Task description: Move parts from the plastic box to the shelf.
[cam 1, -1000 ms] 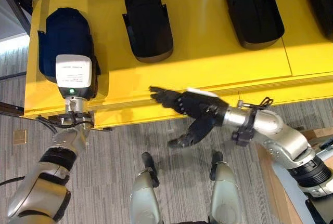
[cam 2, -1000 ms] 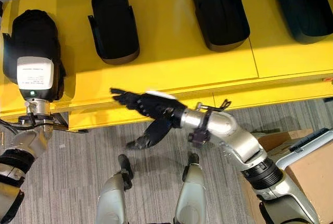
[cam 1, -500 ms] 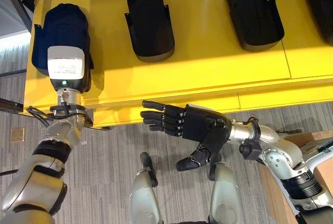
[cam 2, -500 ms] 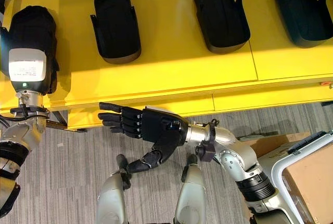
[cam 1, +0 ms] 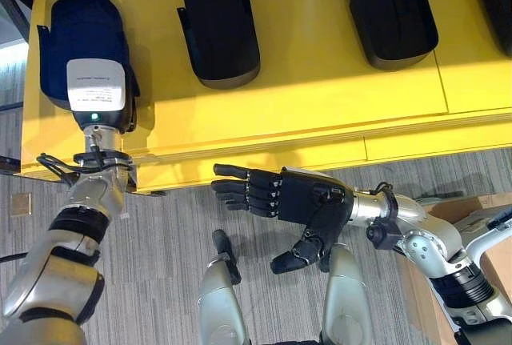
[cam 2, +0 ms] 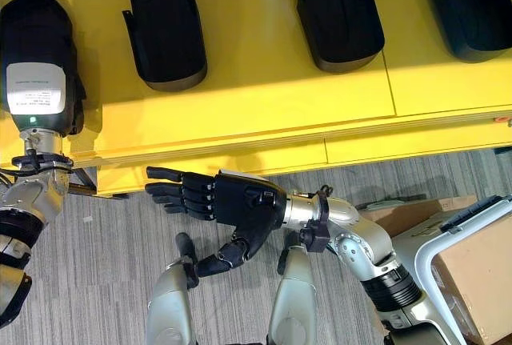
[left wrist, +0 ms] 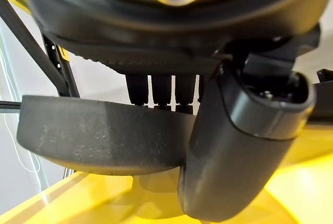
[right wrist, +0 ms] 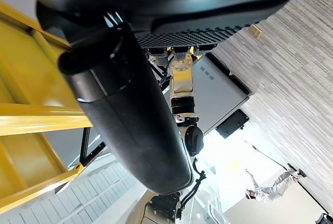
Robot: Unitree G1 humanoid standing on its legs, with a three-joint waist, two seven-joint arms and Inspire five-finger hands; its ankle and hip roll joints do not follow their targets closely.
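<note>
Left hand grips black part on yellow shelf; we judge it rigid, light. Right hand open below shelf edge.

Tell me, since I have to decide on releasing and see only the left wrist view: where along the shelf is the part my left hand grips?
Observer: The held part is at the left end of the yellow shelf, with the left hand gripping its near edge.
Operator: Is anything crowding it?
Observer: No. Three more black parts lie in a row to its right, and the nearest part is well apart from it.
Operator: Is the other hand carrying something?
Observer: No. The right hand is open and empty, over the floor in front of the shelf.
</note>
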